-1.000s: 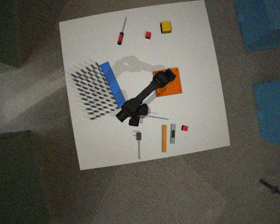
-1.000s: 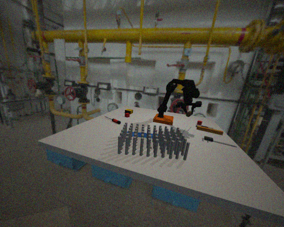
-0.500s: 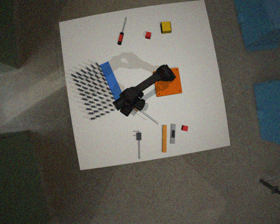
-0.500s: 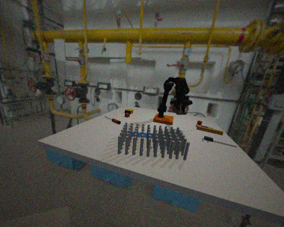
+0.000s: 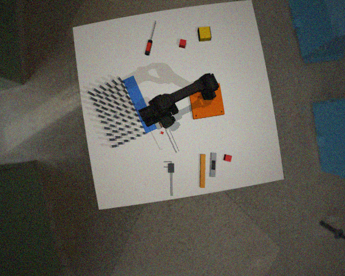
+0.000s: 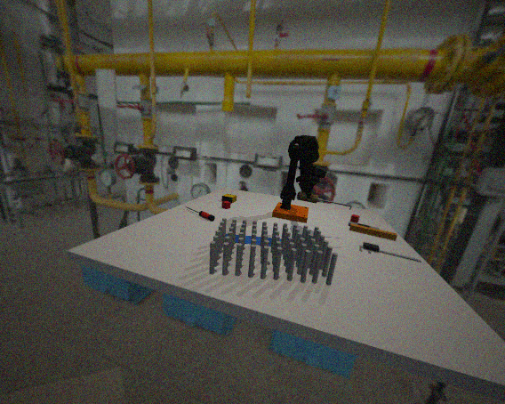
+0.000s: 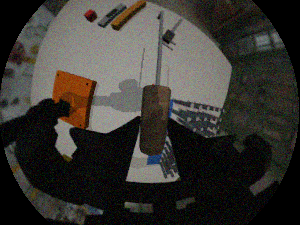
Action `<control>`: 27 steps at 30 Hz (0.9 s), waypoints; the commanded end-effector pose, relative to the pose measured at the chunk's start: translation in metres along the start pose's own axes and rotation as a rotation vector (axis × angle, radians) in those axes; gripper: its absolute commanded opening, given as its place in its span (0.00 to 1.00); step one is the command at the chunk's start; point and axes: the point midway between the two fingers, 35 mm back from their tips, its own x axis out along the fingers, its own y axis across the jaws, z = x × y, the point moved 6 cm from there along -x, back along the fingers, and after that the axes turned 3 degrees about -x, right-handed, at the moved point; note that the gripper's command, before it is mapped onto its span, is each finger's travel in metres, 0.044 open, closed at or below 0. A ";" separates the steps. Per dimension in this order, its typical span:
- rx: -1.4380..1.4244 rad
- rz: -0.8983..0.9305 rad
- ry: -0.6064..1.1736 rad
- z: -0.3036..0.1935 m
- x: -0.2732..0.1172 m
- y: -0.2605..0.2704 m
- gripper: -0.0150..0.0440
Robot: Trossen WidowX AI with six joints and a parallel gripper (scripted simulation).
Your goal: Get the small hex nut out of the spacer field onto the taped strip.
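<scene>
The hex nut cannot be made out with certainty among the standing grey spacers [image 5: 114, 146] [image 6: 333, 269]. The blue taped strip [image 5: 134, 91] [image 6: 251, 240] [image 7: 154, 159] lies along the spacers' near side, partly under my arm in the overhead view. My gripper [image 7: 154, 120] is shut on the brown handle of a long thin metal tool. Its rod [image 7: 159, 54] [image 6: 336, 204] reaches away from the fingers, with a small bent tip at its far end. The tool is held above the table, outside the spacer field. The spacers stand upright.
A grey tool with a dark block [image 5: 170, 168] [image 6: 371, 246], an orange bar [image 5: 202, 171] [image 6: 372, 231] and a grey bar [image 5: 212, 170] lie on one side. A red screwdriver [image 5: 149, 47] [image 6: 206, 216], a red cube [image 5: 182, 43] and a yellow block [image 5: 204, 33] lie opposite.
</scene>
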 end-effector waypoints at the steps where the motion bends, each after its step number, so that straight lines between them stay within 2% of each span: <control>1: 0.149 -0.038 0.039 -0.016 -0.008 0.009 0.25; 27: 0.995 -0.249 0.209 -0.090 -0.027 0.072 0.25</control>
